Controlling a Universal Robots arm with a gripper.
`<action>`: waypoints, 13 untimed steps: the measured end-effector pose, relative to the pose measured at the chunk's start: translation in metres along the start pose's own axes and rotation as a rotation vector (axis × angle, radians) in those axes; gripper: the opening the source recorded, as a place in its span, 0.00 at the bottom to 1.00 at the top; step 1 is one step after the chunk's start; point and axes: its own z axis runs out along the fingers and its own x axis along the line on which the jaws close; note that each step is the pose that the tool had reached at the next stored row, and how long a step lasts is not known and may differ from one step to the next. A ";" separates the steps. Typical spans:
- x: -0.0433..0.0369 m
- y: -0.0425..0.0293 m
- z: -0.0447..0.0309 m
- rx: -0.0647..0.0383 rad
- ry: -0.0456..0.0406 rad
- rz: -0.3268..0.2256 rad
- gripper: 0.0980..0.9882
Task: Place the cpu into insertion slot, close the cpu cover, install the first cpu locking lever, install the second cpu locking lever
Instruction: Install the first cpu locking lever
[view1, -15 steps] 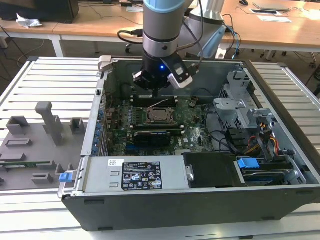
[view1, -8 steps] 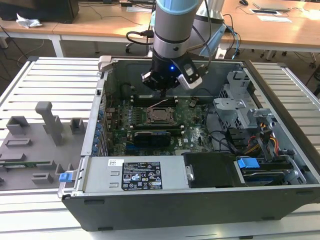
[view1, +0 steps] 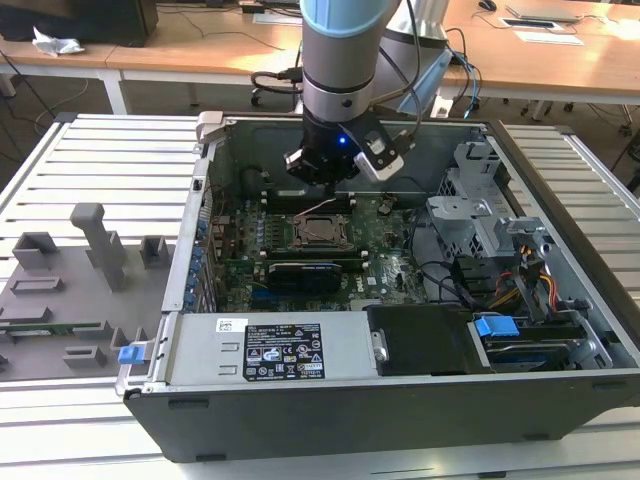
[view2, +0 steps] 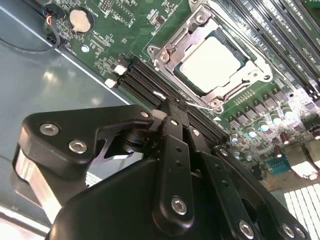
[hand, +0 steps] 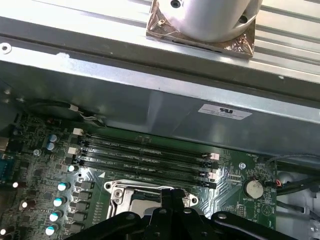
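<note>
Gripper (view2: 169, 104) right beside the insertion slot (view2: 246, 59)

Jaws pinched together, nothing held, tips just off that slot's edge, memory slots (view2: 142, 82) side. The cpu (view2: 212, 62) sits inside the slot, cpu cover (view2: 172, 55) down over it

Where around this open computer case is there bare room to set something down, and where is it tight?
Bare slatted table lies beyond the grey fixture tray on the exterior view's left, and past the case on that view's right. Inside is crowded: the gripper hangs over the insertion slot, cables beside.
</note>
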 end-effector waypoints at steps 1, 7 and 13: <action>0.0008 -0.0001 0.0010 0.000 -0.0025 -0.001 0.01; 0.0059 -0.0009 0.0088 0.003 -0.0190 -0.005 0.01; 0.0094 0.0019 0.0162 0.008 -0.0273 -0.008 0.01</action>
